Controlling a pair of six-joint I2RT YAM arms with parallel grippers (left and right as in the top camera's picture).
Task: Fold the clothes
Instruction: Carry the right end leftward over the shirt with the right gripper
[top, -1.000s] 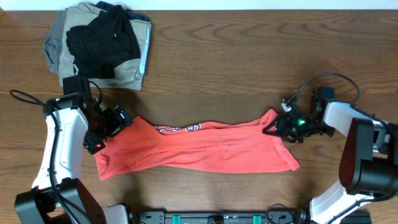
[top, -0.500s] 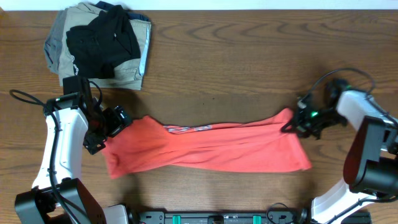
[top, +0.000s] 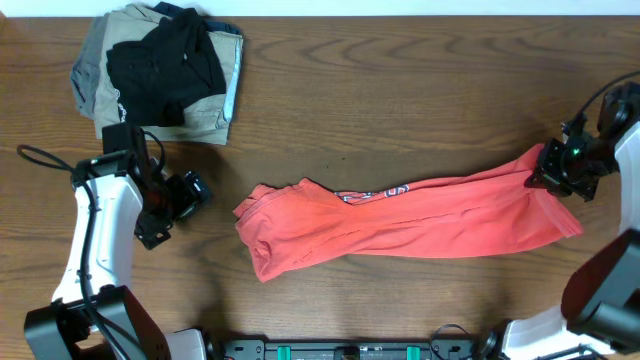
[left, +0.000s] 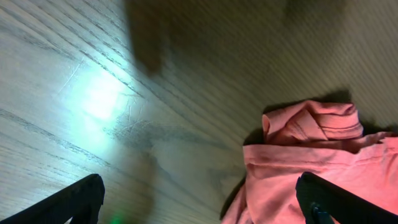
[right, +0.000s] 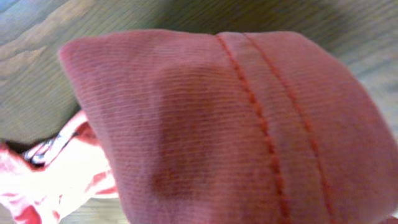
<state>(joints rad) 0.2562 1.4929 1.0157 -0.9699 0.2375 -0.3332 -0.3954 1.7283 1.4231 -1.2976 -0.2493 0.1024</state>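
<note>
At the near edge of the table (top: 400, 90) sits the arms' dark mounting bar (top: 350, 350). Just beyond it the red-orange T-shirt (top: 400, 215) lies drawn out in a long rumpled band, running from a bunched end left of the middle to the table's right edge. A strip of white lettering (top: 375, 192) shows along its far edge.

The left gripper (top: 195, 195) hovers to the left of the bunched end, jaws spread wide and holding nothing, with bare wood between it and the cloth. In the left wrist view its two dark fingertips (left: 68, 202) sit in the bottom corners, and the shirt's crumpled end lies ahead on the right-hand side.

The right gripper (top: 550, 172) is clamped on the shirt's far right corner, where the fabric rises slightly toward it. In the right wrist view a stitched hem fills nearly the whole frame and hides the fingers.

In the far left corner, well apart from the shirt, a black garment (top: 165, 60) lies on top of folded khaki and grey garments (top: 95, 85)
</note>
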